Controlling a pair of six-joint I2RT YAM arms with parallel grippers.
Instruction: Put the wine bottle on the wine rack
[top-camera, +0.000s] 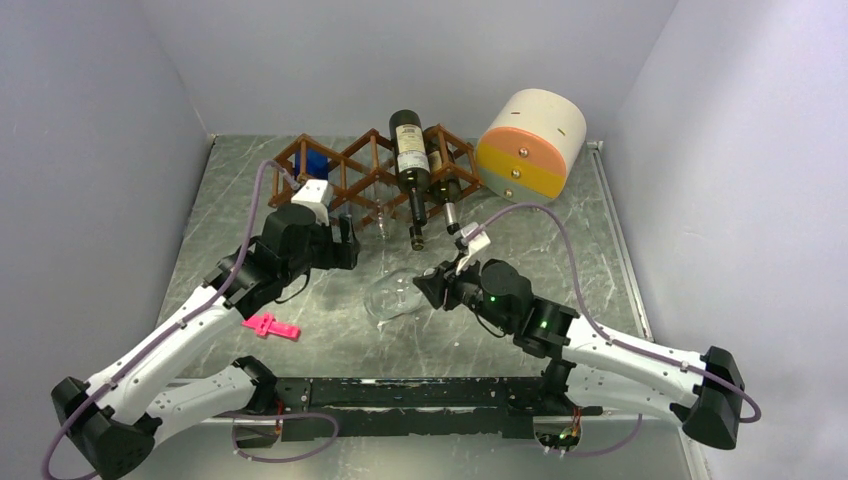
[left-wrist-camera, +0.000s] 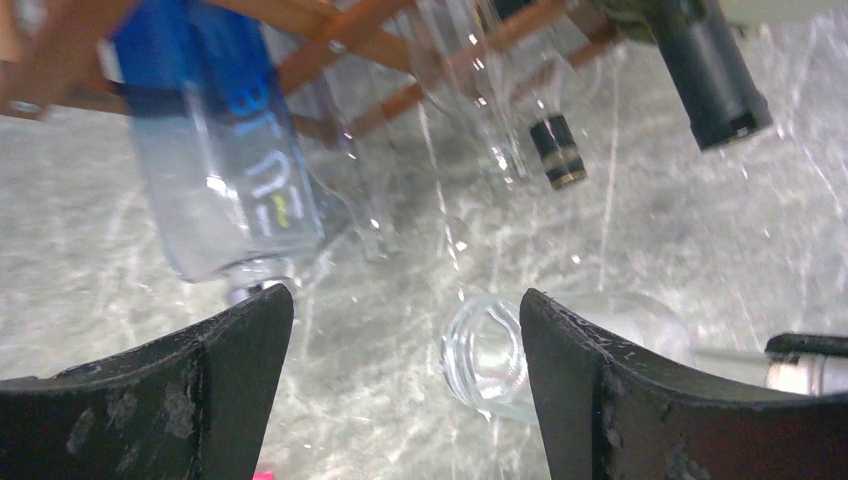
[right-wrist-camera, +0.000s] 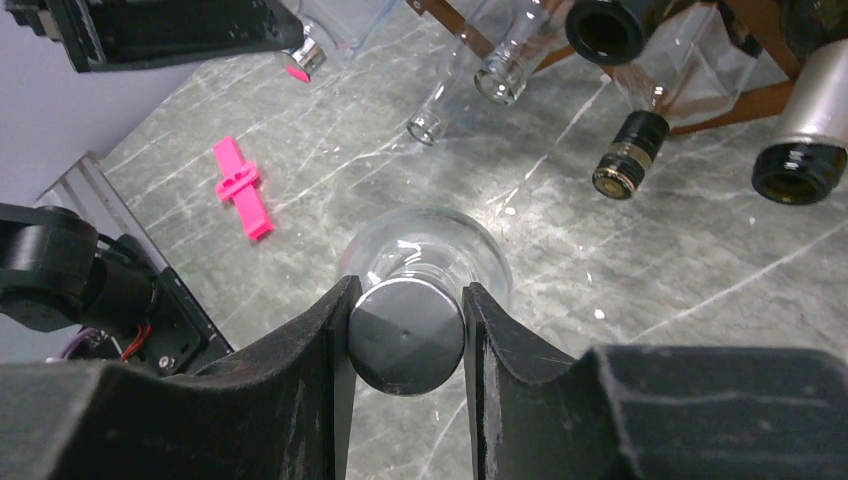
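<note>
— How do the arms sit?

— The right arm reaches toward the reddish-brown wooden lattice wine rack (top-camera: 345, 165), its claw (right-wrist-camera: 405, 300) clamped on the silver cap (right-wrist-camera: 405, 338) of the clear glass wine bottle (right-wrist-camera: 425, 250). The left arm stretches to the rack's front left, its claw (left-wrist-camera: 405, 300) spread wide and holding nothing.

— And the bottle?

— On its side in the air above the grey marbled bench (top-camera: 600, 230), in front of the rack, outside its cells.

— What does the rack hold?

— A dark green bottle with a cream label (top-camera: 410, 150) and a blue-labelled clear bottle (top-camera: 312, 163) at its left end.
</note>
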